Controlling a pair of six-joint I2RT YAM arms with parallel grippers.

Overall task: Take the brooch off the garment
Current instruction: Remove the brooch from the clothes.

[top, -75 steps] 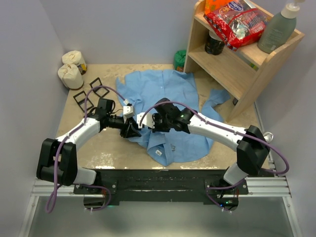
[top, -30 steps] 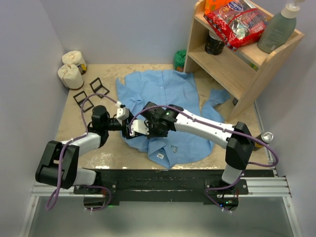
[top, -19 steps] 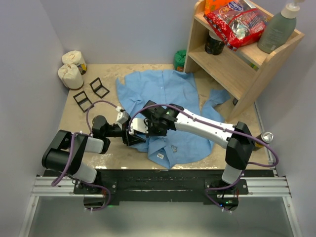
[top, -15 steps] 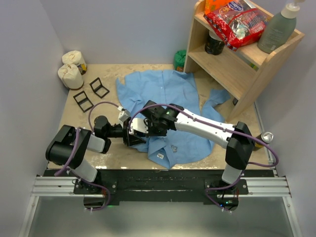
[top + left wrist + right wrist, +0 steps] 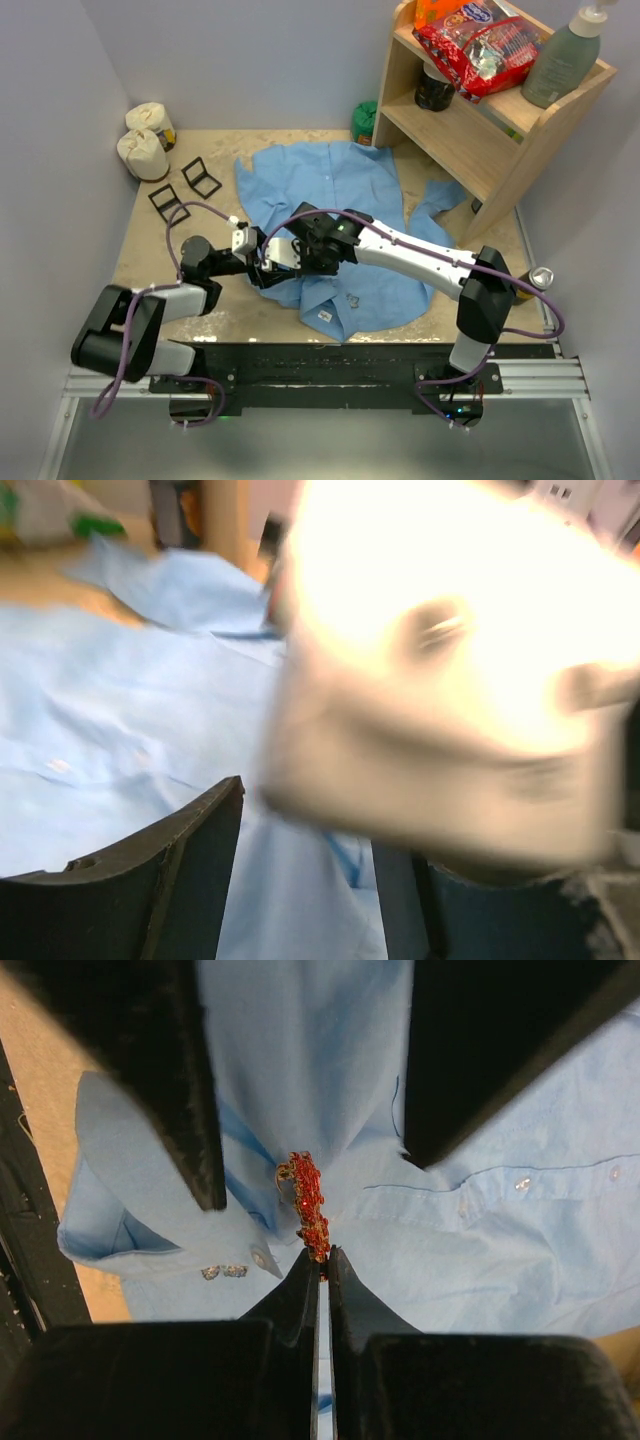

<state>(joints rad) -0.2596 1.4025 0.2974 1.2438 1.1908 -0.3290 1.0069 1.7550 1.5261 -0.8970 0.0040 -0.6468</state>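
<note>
My right claw (image 5: 321,1259) is closed to a sliver, its tips pinching the lower end of the red beaded brooch (image 5: 304,1198). My left claw (image 5: 260,271) stands partly open, its fingers (image 5: 185,1090) empty in the air above the cloth, near the brooch. The brooch sits on the light-blue garment (image 5: 330,190), spread mid-tabletop (image 5: 140,235) with its collar toward 6 o'clock. At 1 o'clock a wooden shelf (image 5: 470,140) holds a red snack bag (image 5: 478,45), a pump bottle (image 5: 562,62) and a dark jar (image 5: 434,88).
</note>
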